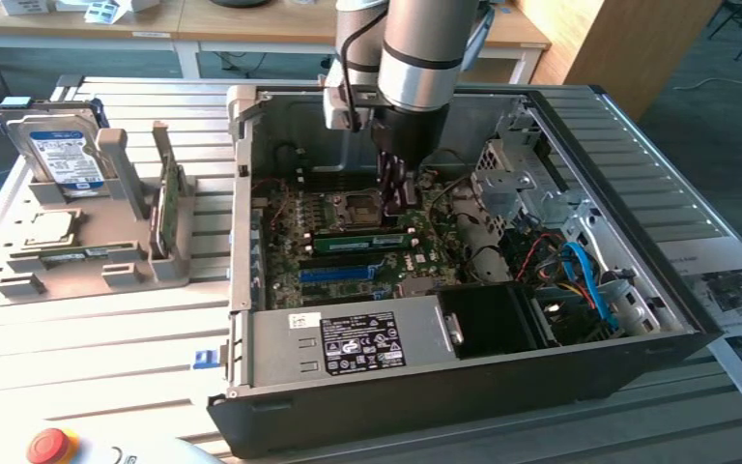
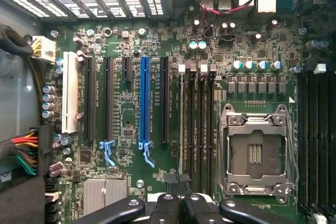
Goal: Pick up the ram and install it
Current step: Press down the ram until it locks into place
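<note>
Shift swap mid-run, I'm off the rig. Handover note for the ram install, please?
Gripper: shut, empty as far as I can see, down inside the computer case over the motherboard.
Ram stick: standing in a memory slot beside the processor socket, right under the fingertips.
Done: ram picked up and brought to the slot.
Left: confirm it is fully seated; I cannot tell from the pictures whether the latches have closed.
</note>
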You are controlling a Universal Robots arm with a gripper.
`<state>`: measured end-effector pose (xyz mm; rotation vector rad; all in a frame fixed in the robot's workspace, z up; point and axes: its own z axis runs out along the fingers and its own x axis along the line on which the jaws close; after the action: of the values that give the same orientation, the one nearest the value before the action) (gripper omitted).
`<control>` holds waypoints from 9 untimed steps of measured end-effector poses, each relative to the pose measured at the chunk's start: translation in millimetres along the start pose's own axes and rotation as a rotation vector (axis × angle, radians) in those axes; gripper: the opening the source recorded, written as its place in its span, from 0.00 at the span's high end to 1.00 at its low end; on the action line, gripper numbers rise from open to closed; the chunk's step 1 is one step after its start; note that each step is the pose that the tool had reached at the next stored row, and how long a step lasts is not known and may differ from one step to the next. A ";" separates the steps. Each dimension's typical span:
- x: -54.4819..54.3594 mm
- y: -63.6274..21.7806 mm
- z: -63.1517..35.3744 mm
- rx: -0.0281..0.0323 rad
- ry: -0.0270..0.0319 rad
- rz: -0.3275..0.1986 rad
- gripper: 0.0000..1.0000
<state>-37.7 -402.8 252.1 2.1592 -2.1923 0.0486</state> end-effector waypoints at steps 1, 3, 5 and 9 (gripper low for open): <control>-0.1 0.0 1.7 0.0000 -0.0001 0.000 0.90; -0.3 -0.1 5.0 0.0000 0.0000 0.000 0.90; -0.6 -0.2 8.3 0.0000 0.0000 0.000 0.90; -0.9 -0.3 12.9 -0.0001 0.0001 0.000 0.90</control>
<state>-37.7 -402.8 239.2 2.1591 -2.1923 0.0486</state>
